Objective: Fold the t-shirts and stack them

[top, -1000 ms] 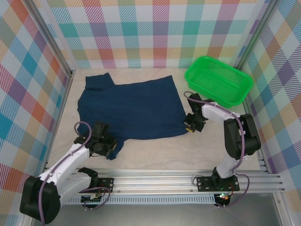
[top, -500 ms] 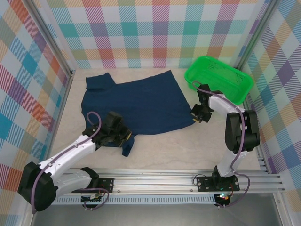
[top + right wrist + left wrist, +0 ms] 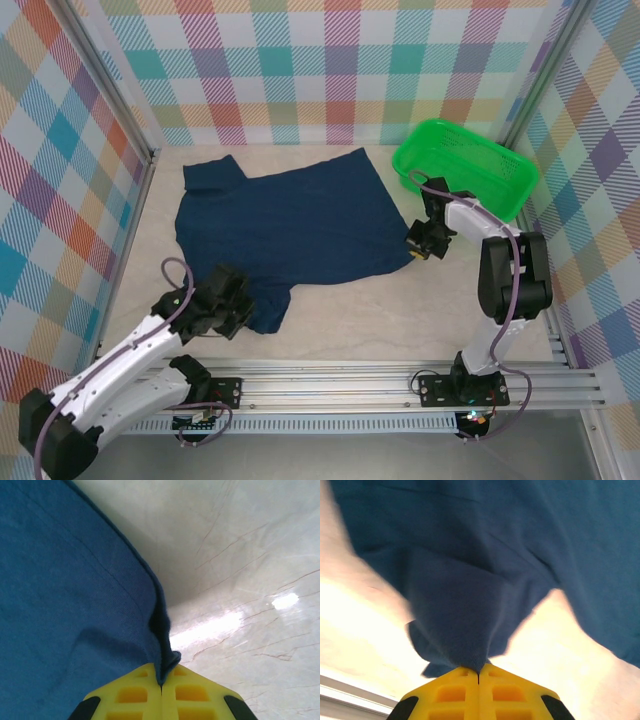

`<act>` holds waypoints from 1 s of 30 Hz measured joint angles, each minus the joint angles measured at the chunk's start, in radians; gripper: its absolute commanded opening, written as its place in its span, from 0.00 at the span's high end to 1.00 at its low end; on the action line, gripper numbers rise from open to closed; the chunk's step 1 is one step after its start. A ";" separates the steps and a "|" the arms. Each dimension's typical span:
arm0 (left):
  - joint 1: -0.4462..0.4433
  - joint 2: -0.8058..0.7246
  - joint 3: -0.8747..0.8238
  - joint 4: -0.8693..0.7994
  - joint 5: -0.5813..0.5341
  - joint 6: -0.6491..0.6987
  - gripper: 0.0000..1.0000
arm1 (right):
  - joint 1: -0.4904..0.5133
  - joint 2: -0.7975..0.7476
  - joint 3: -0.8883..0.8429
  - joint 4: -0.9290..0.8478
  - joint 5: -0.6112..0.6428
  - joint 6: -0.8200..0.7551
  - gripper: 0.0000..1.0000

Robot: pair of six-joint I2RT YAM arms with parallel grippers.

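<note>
Left pincer (image 3: 479, 676), yellow jaws pressed together, pinched a bunched fold of the dark navy t-shirt (image 3: 485, 565) above the pale desk (image 3: 365, 630).

marble-look table (image 3: 360, 320): navy t-shirt (image 3: 290, 225), green basket (image 3: 465, 170).

Right gripper (image 3: 418, 247) dragged its corner of the t-shirt (image 3: 290, 220) closer to the green basket (image 3: 465, 165). Left gripper (image 3: 232, 312) swung the sleeve basket-ward, then backed away again.
</note>
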 measured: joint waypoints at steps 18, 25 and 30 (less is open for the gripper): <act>0.000 -0.024 -0.034 -0.124 -0.109 0.039 0.40 | 0.076 -0.010 -0.015 -0.014 0.024 -0.021 0.60; 0.125 0.007 0.203 -0.171 -0.147 0.080 0.59 | 0.082 -0.219 -0.020 -0.011 0.063 -0.022 0.56; 0.420 0.177 0.135 -0.030 -0.060 0.129 0.73 | 0.113 -0.219 -0.020 0.030 0.037 -0.023 0.59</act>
